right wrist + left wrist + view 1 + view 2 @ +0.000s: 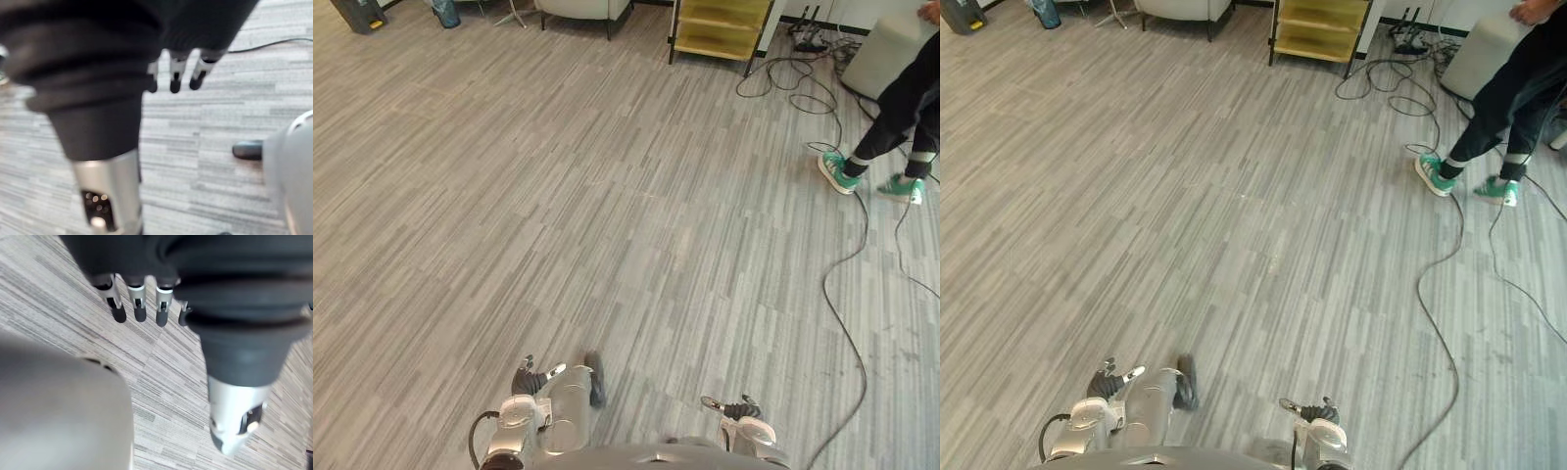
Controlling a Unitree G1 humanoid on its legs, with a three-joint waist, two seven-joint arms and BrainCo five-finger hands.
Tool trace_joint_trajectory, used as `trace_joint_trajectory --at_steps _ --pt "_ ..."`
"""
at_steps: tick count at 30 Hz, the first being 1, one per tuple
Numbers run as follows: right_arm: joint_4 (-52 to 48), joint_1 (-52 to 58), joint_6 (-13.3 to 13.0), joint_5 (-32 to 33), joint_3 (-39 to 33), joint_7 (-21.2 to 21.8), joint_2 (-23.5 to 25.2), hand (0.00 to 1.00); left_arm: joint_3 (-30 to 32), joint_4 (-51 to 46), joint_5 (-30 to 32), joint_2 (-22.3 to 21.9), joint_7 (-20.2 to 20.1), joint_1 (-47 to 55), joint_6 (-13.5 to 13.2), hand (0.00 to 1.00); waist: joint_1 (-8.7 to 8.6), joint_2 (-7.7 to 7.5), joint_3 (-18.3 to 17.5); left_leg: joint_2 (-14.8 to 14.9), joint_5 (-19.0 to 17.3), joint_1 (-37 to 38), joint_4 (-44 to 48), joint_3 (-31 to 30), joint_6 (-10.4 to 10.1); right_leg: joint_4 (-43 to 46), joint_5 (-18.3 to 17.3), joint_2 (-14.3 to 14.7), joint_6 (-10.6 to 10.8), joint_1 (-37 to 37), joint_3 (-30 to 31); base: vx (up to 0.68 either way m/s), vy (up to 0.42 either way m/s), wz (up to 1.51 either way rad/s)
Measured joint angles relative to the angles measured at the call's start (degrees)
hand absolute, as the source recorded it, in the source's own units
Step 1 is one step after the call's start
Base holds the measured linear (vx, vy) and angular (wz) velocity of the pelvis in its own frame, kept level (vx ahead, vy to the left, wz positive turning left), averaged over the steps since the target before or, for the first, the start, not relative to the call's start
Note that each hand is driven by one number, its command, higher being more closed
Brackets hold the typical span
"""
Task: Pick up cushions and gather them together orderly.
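Observation:
Both hands hang low at the near edge over bare grey wood-pattern floor [607, 215]. My left hand [534, 378] is at the lower left, its fingers [137, 296] straight and relaxed with nothing in them. My right hand [736, 407] is at the lower right, its fingers [176, 73] also straight and holding nothing. A pale block-shaped padded thing [891, 49] stands at the far right; I cannot tell whether it is a cushion. A person's hand rests at its top edge.
A person in dark trousers and green shoes [839, 172] stands at the far right. Black cables [847, 294] trail across the floor on the right side. A yellow shelf unit [720, 24], a pale chair [582, 8] and a dark bin [357, 14] line the far edge.

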Motion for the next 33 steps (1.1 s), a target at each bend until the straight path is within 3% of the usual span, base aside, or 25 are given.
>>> trace_joint_trajectory --at_steps 1,2,3,4,5,6,7,9,10,11,12,14,15,17,19,20,21,23,24,25,26,27,30,32,33 --pt "0.0 -0.5 0.0 0.0 0.0 0.0 0.2 0.00 0.0 0.1 0.0 0.2 0.0 0.0 0.0 0.00 -0.27 0.04 0.1 0.6 -0.9 -0.5 2.1 -0.1 0.7 -1.3 1.6 0.8 -0.7 0.5 0.9 0.56 0.150 -0.07" --pt "-0.1 -1.3 -0.1 0.0 0.0 0.0 0.8 0.00 1.3 -0.3 -0.9 0.6 -0.2 -0.1 -0.6 0.00 0.38 0.16 0.3 3.0 -3.6 -4.4 11.5 0.2 -0.5 -3.1 6.4 2.1 -1.2 2.1 1.9 0.47 0.175 -0.09" --pt "0.2 -1.6 0.0 0.0 -0.3 -0.1 0.5 0.00 2.5 -0.1 -0.7 1.2 -0.1 -0.8 -1.5 0.00 1.17 0.01 -0.4 2.3 -7.5 -8.3 14.7 -1.1 -2.3 -2.0 7.2 1.5 0.7 3.4 3.2 0.45 0.198 -0.12" --pt "0.2 -1.2 0.0 -0.1 -0.3 0.0 0.3 0.00 2.5 0.2 -0.6 1.2 -0.1 -0.2 -1.3 0.00 1.09 0.27 -1.1 1.6 -7.0 -7.3 9.7 -1.7 -1.6 -0.7 6.7 1.2 1.4 3.1 3.9 0.44 0.277 -0.31" --pt "0.2 -0.8 -0.1 -0.3 -0.2 0.0 -0.2 0.00 2.6 0.6 -1.3 1.2 -0.2 1.5 -1.1 0.00 1.32 0.15 -1.6 0.6 -6.1 -6.0 8.4 -2.0 3.7 4.1 4.0 0.7 4.0 2.9 5.9 0.36 0.225 -0.35" --pt "0.3 -0.5 -0.3 -0.6 0.1 0.1 0.2 0.00 2.6 1.3 -1.2 2.4 0.0 1.6 -0.9 0.00 1.21 -1.45 -2.2 -0.7 -7.7 -5.3 9.0 -0.9 3.4 8.7 2.3 -1.0 5.3 1.6 6.4 0.45 0.251 -0.25" --pt "0.7 -0.2 -0.4 -0.6 -0.1 0.1 0.2 0.00 2.1 3.0 -1.2 3.8 0.0 1.7 -0.8 0.00 0.78 -2.90 -3.2 -2.7 -9.4 -4.6 9.0 -0.3 3.7 18.0 1.0 -3.3 7.2 -2.4 7.0 0.37 0.150 0.09" --pt "1.3 0.4 -0.1 -0.6 -0.1 0.2 0.0 0.00 1.0 5.0 -1.2 5.4 -0.1 1.8 0.2 0.00 -0.55 -4.29 -3.1 -5.3 -12.5 -1.0 9.1 0.8 4.1 41.7 3.9 -4.1 13.9 -12.2 11.8 0.44 0.144 0.08" --pt "1.3 1.3 0.0 -0.5 -0.1 0.3 0.1 0.00 0.5 5.7 -1.2 5.7 0.0 2.1 0.6 0.00 -0.68 -4.21 -2.9 -6.0 -14.1 1.5 9.1 0.9 3.9 50.8 5.8 -4.2 14.9 -15.7 11.3 0.39 0.120 -0.04" --pt "1.2 1.9 0.0 -0.6 -0.1 0.4 0.2 0.00 0.0 5.7 -1.2 5.8 -0.1 2.4 0.9 0.00 -0.81 -4.14 -2.8 -6.3 -14.8 3.0 9.0 0.8 4.0 54.6 6.2 -4.5 14.1 -17.1 10.3 0.38 0.127 -0.06" --pt "0.8 3.0 -0.1 0.2 -0.8 0.6 0.7 0.00 -0.6 5.5 -1.2 5.9 -0.1 3.1 1.0 0.00 -1.16 -3.88 -2.6 -6.9 -16.2 6.7 8.1 0.8 3.8 60.5 6.1 -6.1 10.2 -19.6 6.0 0.38 0.124 -0.06" --pt "-1.0 3.0 -0.2 -0.5 -0.8 0.6 0.6 0.00 -1.2 5.5 -1.2 5.9 -0.1 3.8 1.1 0.00 -2.07 -3.15 -2.5 -7.1 -17.4 13.5 4.2 0.8 3.5 62.2 3.3 -7.0 3.7 -23.5 -0.6 0.41 0.118 -0.15" --pt "-1.1 3.1 -0.4 -0.5 -0.7 0.6 0.7 0.00 -1.3 5.6 -1.1 5.9 -0.1 4.3 1.1 0.00 -2.18 -2.53 -2.3 -7.0 -17.3 15.0 2.7 0.9 3.5 60.6 2.2 -6.8 3.4 -24.8 -2.5 0.39 0.078 -0.06" --pt "-1.2 2.6 -0.6 -0.5 -0.8 0.6 0.7 0.00 -1.2 5.6 -0.7 6.0 -0.1 4.1 1.2 0.00 -2.90 -2.79 -2.3 -6.9 -17.0 19.8 -0.4 0.5 3.6 51.8 -1.1 -6.4 3.1 -27.9 -7.0 0.38 0.018 0.12" --pt "-1.4 2.2 -0.6 -0.5 -1.1 0.7 0.7 0.00 -1.3 5.5 -0.7 5.8 -0.1 3.6 1.2 0.00 -3.03 -2.57 -2.2 -6.6 -17.3 22.6 -3.0 0.1 3.1 41.7 -1.8 -4.7 2.6 -30.1 -7.8 0.33 -0.009 0.07" --pt "-1.8 2.1 -0.6 -0.5 -1.4 1.1 0.8 0.00 -1.3 5.5 -0.5 5.5 -0.1 3.4 1.2 0.00 -3.25 -2.09 -2.0 -6.0 -17.6 24.6 -4.9 -0.4 2.5 28.2 0.4 -2.2 2.0 -30.8 -7.4 0.43 -0.024 0.14" --pt "-1.9 2.1 -0.6 -0.4 -1.4 1.4 0.9 0.00 -1.3 5.7 -0.1 5.5 -0.2 3.3 1.2 0.00 -3.63 -2.22 -2.0 -5.9 -17.9 26.3 -6.9 -1.2 1.7 13.6 5.8 -0.4 2.4 -31.3 -5.8 0.45 -0.041 0.20" --pt "-1.9 2.1 -0.6 -0.4 -1.9 1.8 1.1 0.00 -1.2 6.1 1.0 5.8 -0.2 3.0 1.2 0.00 -3.90 -2.67 -1.9 -6.5 -18.3 28.1 -8.6 -2.5 0.7 3.4 11.2 0.3 3.4 -31.9 -2.9 0.47 -0.113 0.41" --pt "-2.2 2.3 -0.5 -0.4 -2.7 1.7 0.9 0.00 -1.1 7.1 1.7 5.8 -0.1 3.2 1.1 0.00 -4.52 -2.76 -1.6 -6.7 -19.4 30.6 -9.6 -4.5 -1.2 0.4 13.8 -0.1 2.8 -31.8 -0.6 0.49 -0.172 0.70" --pt "-2.3 2.8 -0.4 -0.4 -2.7 1.7 0.9 0.00 -1.0 7.3 1.8 5.8 -0.1 3.6 1.1 0.00 -4.82 -2.91 -1.8 -6.6 -20.4 32.7 -10.1 -6.0 -2.8 1.0 15.0 -0.2 1.6 -31.5 0.3 0.54 -0.227 0.74" --pt "-2.3 2.9 -0.4 -0.5 -2.9 1.7 0.9 0.00 -1.0 7.4 1.9 5.4 -0.2 3.6 1.1 0.00 -4.93 -2.71 -1.9 -5.8 -21.1 33.8 -10.0 -7.2 -3.9 2.7 18.7 0.2 0.2 -31.4 0.9 0.61 -0.260 0.71" --pt "-2.4 3.0 -0.2 -0.5 -3.0 1.8 0.2 0.00 -0.9 7.6 2.8 4.6 -0.2 3.5 0.9 0.00 -5.07 -1.75 -2.5 -4.0 -21.7 34.3 -9.0 -9.3 -4.8 7.3 20.3 0.8 -0.9 -32.3 0.2 0.73 -0.330 0.64" --pt "-2.3 2.6 -0.4 -0.5 -3.6 1.9 -1.4 0.00 -0.5 8.5 3.0 2.7 -0.2 3.5 0.7 0.00 -4.42 1.81 -3.1 0.8 -21.2 30.5 2.7 -12.7 -6.0 14.5 15.1 3.5 -3.3 -32.4 -2.6 0.59 -0.269 0.28" --pt "-2.1 2.6 -0.4 -0.5 -3.6 1.8 -1.6 0.00 0.7 8.8 3.0 2.5 -0.3 3.5 0.7 0.00 -4.51 2.72 -3.2 2.4 -17.1 27.1 12.9 -14.0 -6.7 14.8 12.2 4.9 -3.8 -29.6 -3.4 0.53 -0.218 0.08" --pt "-2.1 2.7 -0.3 -0.5 -3.5 1.8 -1.5 0.00 1.8 8.9 3.0 2.0 -0.4 3.5 0.7 0.00 -4.87 3.17 -2.9 3.3 -10.9 24.0 22.1 -14.4 -6.5 14.0 10.4 5.5 -4.0 -26.2 -4.1 0.48 -0.168 0.11"
